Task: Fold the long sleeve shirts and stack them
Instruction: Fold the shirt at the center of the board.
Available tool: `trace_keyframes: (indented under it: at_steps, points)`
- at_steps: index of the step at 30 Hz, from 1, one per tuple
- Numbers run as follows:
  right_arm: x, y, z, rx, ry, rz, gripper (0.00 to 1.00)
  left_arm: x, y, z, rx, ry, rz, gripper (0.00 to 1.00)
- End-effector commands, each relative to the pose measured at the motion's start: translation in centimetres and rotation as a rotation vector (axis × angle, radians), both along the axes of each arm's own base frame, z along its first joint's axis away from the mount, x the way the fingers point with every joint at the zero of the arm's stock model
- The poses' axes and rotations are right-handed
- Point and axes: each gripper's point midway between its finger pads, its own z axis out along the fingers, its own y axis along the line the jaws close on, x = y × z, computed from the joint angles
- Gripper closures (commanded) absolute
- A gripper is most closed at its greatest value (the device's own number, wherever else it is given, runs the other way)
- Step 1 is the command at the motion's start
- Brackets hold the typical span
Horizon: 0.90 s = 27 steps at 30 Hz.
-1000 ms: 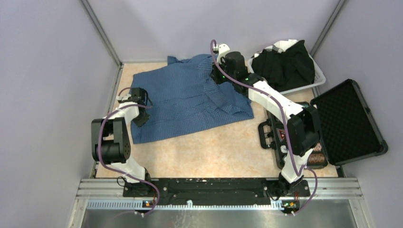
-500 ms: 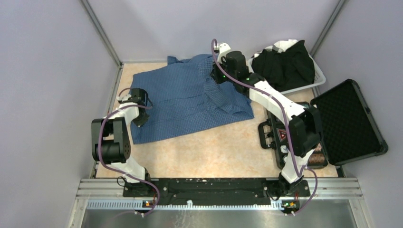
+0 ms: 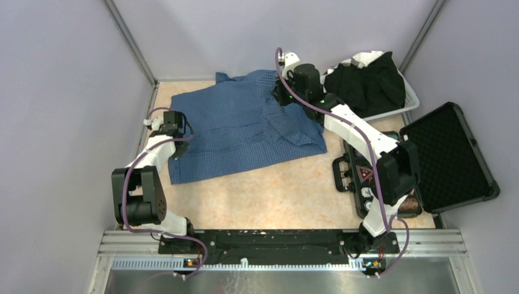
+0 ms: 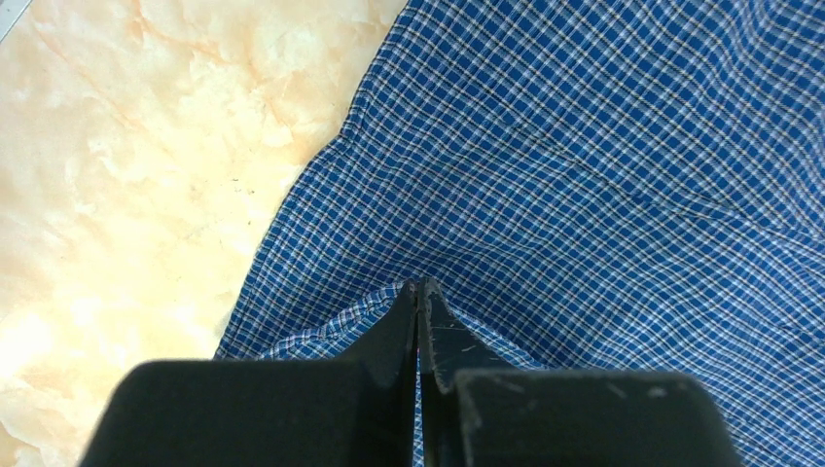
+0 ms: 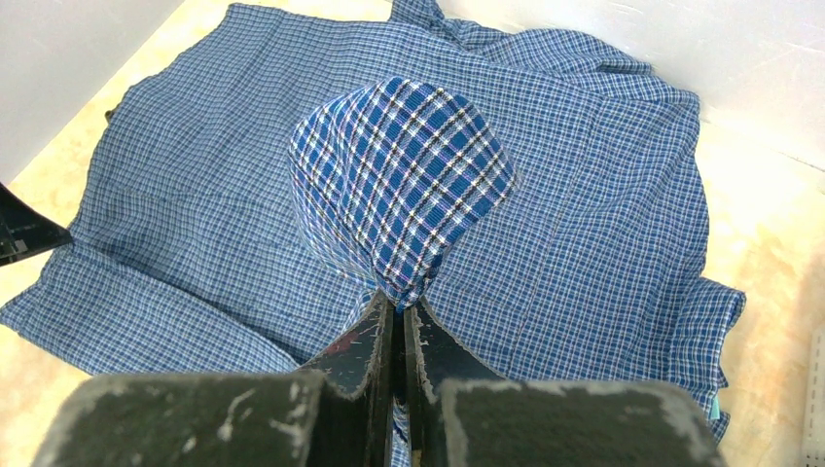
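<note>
White basket [image 3: 411, 101] at far right holds bunched black shirts [image 3: 367, 82], piled above the rim. Black case [image 3: 450, 156] just beside it lies open, its foam-lined lid bare. Its other half sits mostly under the right arm, contents unclear. Blue checked shirt [image 3: 245, 125] lies spread on the table [image 3: 275, 190], left of centre, far half. Top view hides both sets of fingertips. Left wrist view: left gripper [image 4: 418, 288] jaws together, clamped on the shirt's hem, right by bare tabletop. Right wrist view: right gripper [image 5: 397, 307] jaws pinched on a fold of the same shirt, cloth tented up above the rest.
</note>
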Motion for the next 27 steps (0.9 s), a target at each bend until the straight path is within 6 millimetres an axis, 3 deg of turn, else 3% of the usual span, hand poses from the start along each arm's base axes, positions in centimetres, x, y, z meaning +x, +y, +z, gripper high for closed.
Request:
trace_keyframes:
  at_steps: [1,8,12,27]
  points:
    - [0.0,-0.2,4.8,0.066,-0.098,0.007,1.00,-0.3,0.5,1.3,0.010,-0.032,0.023,1.00]
    - [1.1,0.3,5.5,0.057,-0.126,0.005,1.00,-0.5,0.9,1.7,0.018,-0.031,0.040,1.00]
    - [2.2,0.4,5.0,0.029,-0.131,-0.008,1.00,-0.3,1.1,2.0,0.018,-0.041,0.043,1.00]
    - [6.0,1.7,-0.6,-0.038,-0.067,-0.008,1.00,0.0,1.7,2.2,0.020,-0.044,0.056,1.00]
